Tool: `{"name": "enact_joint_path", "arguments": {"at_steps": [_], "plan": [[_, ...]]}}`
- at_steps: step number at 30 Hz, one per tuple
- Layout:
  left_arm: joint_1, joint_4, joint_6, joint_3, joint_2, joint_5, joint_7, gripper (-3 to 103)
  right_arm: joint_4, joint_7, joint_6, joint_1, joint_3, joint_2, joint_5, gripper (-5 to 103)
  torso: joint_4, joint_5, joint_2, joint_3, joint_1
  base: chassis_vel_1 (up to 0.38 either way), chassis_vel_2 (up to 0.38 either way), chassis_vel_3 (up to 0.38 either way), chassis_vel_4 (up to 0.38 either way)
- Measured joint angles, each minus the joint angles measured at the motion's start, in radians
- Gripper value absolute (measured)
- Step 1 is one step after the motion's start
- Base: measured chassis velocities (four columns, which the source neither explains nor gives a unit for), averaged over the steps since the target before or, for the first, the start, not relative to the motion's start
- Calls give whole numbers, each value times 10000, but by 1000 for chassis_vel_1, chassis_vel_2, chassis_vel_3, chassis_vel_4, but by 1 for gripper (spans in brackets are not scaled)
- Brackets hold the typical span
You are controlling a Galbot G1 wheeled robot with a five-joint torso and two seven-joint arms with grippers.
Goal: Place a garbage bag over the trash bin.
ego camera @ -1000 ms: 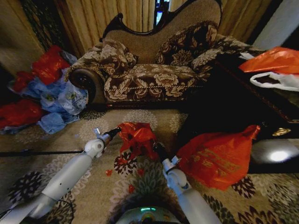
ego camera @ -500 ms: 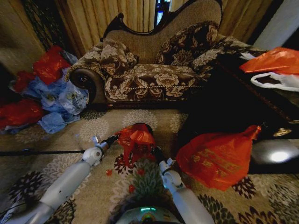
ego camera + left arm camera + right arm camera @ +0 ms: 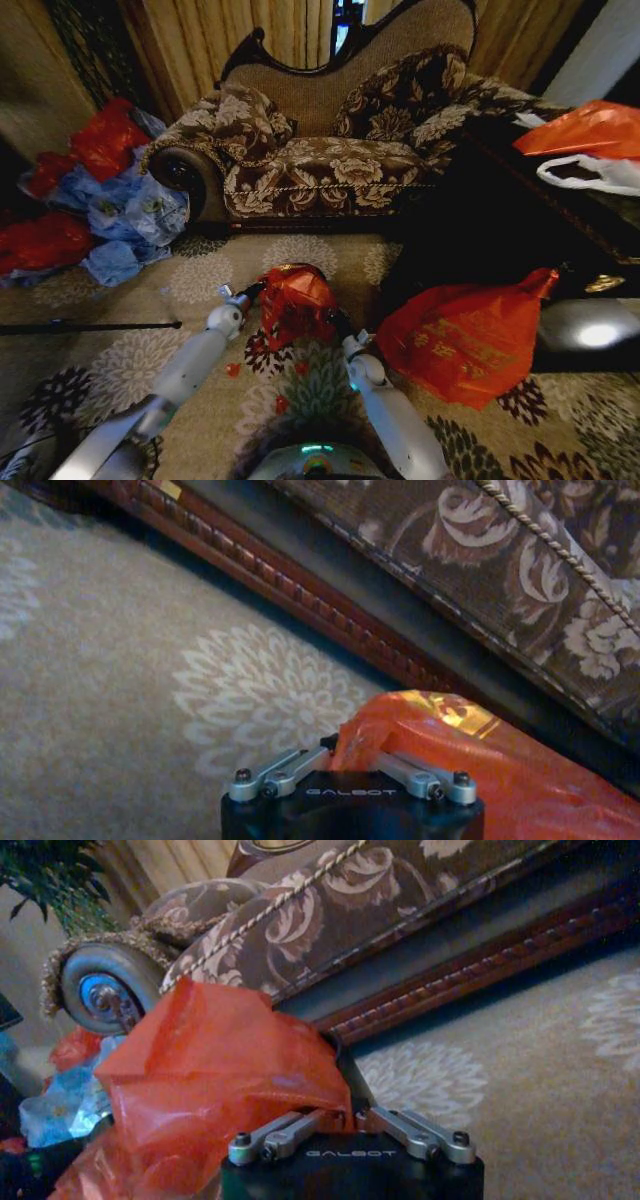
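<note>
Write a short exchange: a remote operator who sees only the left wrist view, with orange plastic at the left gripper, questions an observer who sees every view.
Operator: I see orange plastic at my gripper. Where is the other arm?
Observer: In the head view, the right gripper is against the garbage bag, on the side opposite the left gripper.
Operator: Does anything lie to the robot's right of that bag?
Observer: Yes. A larger bulging orange bag lies on the carpet there, apart from the garbage bag.
</note>
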Motion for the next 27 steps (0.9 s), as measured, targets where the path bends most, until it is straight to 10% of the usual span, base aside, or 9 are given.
{"name": "enact_joint_path", "arguments": {"at_steps": [27], "plan": [[-1540, 1678, -9, 789, -60, -490, 415, 0, -2862, -604, 541, 2456, 69, 716, 3, 0, 0, -2, 0, -1, -1, 0, 0, 0, 0]]}}
